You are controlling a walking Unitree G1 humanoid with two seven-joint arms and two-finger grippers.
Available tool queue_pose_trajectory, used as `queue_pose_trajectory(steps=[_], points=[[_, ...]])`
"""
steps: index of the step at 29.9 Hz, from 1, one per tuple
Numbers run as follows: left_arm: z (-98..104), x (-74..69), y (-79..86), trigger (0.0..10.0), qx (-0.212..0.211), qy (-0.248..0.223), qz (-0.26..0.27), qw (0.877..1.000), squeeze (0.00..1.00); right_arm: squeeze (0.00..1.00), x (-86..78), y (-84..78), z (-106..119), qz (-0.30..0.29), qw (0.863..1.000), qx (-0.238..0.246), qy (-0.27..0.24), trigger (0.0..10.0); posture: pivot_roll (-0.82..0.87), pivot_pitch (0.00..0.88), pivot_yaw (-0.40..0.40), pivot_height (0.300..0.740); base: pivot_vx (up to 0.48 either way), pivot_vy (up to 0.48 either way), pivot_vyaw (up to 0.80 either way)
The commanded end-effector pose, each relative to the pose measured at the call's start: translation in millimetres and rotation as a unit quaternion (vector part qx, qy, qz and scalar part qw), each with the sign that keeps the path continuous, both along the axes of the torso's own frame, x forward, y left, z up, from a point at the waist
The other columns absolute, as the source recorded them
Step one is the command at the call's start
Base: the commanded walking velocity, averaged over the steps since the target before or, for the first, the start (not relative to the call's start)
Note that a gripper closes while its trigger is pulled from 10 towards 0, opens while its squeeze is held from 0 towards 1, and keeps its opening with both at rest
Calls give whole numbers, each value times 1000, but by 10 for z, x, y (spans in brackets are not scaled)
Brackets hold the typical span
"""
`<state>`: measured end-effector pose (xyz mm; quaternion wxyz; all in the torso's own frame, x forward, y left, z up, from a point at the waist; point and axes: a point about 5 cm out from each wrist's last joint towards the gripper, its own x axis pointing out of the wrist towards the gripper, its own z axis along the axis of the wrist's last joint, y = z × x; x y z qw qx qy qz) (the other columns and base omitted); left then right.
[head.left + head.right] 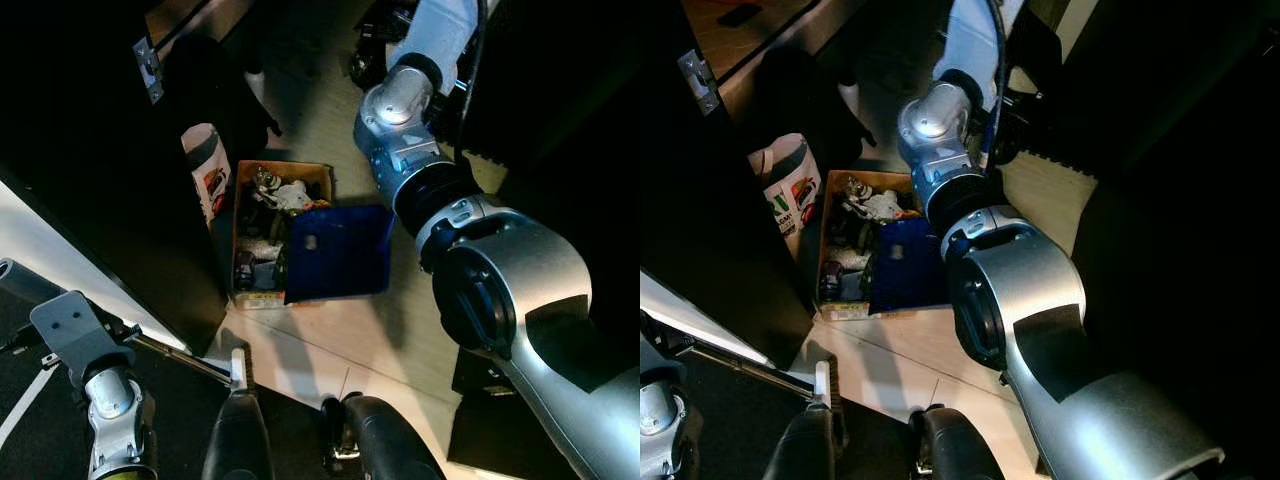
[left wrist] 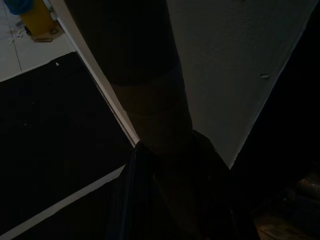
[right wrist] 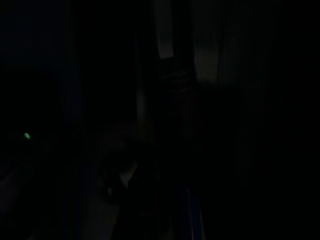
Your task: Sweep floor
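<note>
— Pale cream tiled floor (image 1: pixel 330 345) is seen under the right arm. How is it lit?

— A bright patch is seen just beside the right silver arm. Thin grey joints are made out between the tiles, and the rest is dimmed by shadow. Further ahead, beside the right silver arm (image 1: pixel 500 270), a narrow strip of floor runs on between dark furniture.

— What is set on it?

— An open brown cardboard box (image 1: pixel 322 172) full of small clutter is found on the tiles, to the left of the right forearm. A flat blue lid (image 1: pixel 340 255) is propped over its near corner, close under that arm's wrist joint. A white printed bag (image 1: pixel 205 165) is stood against the box's far left side, next to a tall black door panel (image 1: pixel 90 150).

— And the grippers?

— The left gripper (image 2: pixel 167 142) is seen in its wrist view with a thick dark round pole (image 2: pixel 150 100) running straight out from it, towards a white wall (image 2: pixel 235 60) and a black mat (image 2: pixel 50 150). Whether the pole is clamped cannot be told in that gloom. The right arm is stretched forward past the box. Its wrist view is almost black, so the state of the right gripper cannot be told either.

— Anything near the left arm?

— A thin metal rod (image 1: pixel 180 358) is laid across to its right, ended by a small white piece (image 1: pixel 238 365).
</note>
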<state>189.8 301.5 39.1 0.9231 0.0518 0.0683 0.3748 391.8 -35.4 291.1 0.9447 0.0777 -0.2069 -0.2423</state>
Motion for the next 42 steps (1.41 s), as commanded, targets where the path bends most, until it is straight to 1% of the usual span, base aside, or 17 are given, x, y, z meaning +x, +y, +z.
queue_pose_trajectory(steps=[1, 5, 10, 16, 20, 23, 24, 25, 26, 28, 29, 30, 34, 37, 39, 40, 42], points=[[-172, -145, -33, 10000, -9, 47, 10, 999, 0, 0, -114, 277, 142, 28, 998, -16, -45, 10000, 116, 136, -226, 740, 0, 0, 0], [-179, -155, -41, 10000, -10, 46, 12, 999, 0, 0, -189, 400, 157, 20, 997, -39, -66, 10000, 119, 135, -230, 740, 0, 0, 0], [-189, -175, -46, 10000, -13, 47, 16, 999, 0, 0, -194, 394, 154, 1, 997, -40, -61, 10000, 125, 136, -237, 740, 0, 0, 0], [-228, -185, -57, 10000, -24, 56, 9, 998, 0, 0, -129, 212, 133, -37, 997, -43, -51, 10000, 133, 132, -232, 740, 0, 0, 0], [-261, -169, -97, 10000, -32, 66, -11, 997, 0, 0, -12, 2, 85, -44, 998, -39, -2, 10000, 136, 127, -222, 740, 0, 0, 0], [-263, -89, -169, 10000, -27, 73, -59, 995, 0, 0, 201, -425, -7, 16, 997, -41, 69, 10000, 127, 102, -179, 740, 0, 0, 0], [-263, -89, -169, 10000, -27, 73, -59, 995, 0, 0, 201, -425, -7, 16, 997, -41, 69, 10000, 127, 102, -179, 740, 0, 0, 0], [-260, -41, -197, 10000, -23, 77, -79, 994, 0, 0, 249, -613, -15, 51, 997, -8, 63, 10000, 125, 97, -169, 740, 0, 0, 0], [-260, -41, -197, 10000, -23, 77, -79, 994, 0, 0, 249, -613, -15, 51, 997, -8, 63, 10000, 125, 97, -169, 740, 0, 0, 0], [-259, 32, -221, 10000, -15, 85, -105, 991, 0, 0, 279, -832, 17, 124, 991, 44, 15, 10000, 114, 79, -137, 740, 0, 0, 0], [-265, 83, -225, 10000, -14, 91, -117, 989, 0, 0, 294, -976, 5, 146, 988, 43, 10, 10000, 109, 69, -120, 740, 0, 0, 0], [-265, 83, -225, 10000, -14, 91, -117, 989, 0, 0, 294, -976, 5, 146, 988, 43, 10, 10000, 109, 69, -120, 740, 0, 0, 0], [-241, 298, -306, 10000, -3, 103, -174, 979, 0, 0, 294, -1475, -208, 133, 989, 32, 61, 10000, 87, 34, -59, 740, 0, 0, 0], [-238, 343, -346, 10000, 1, 107, -191, 976, 0, 0, 279, -1559, -267, 129, 989, 39, 66, 10000, 84, 32, -54, 740, 0, 0, 0], [-235, 433, -436, 10000, 7, 113, -222, 968, 0, 0, 232, -1744, -401, 123, 989, 43, 74, 10000, 75, 18, -26, 740, 0, 0, 0], [-214, 527, -520, 10000, 12, 112, -248, 962, 0, 0, 169, -1939, -532, 114, 989, 46, 81, 10000, 69, 15, -12, 740, 0, 0, 0], [-204, 555, -543, 10000, 12, 110, -255, 960, 0, 0, 149, -1993, -561, 110, 990, 45, 82, 10000, 66, 13, -4, 740, 0, 0, 0]])
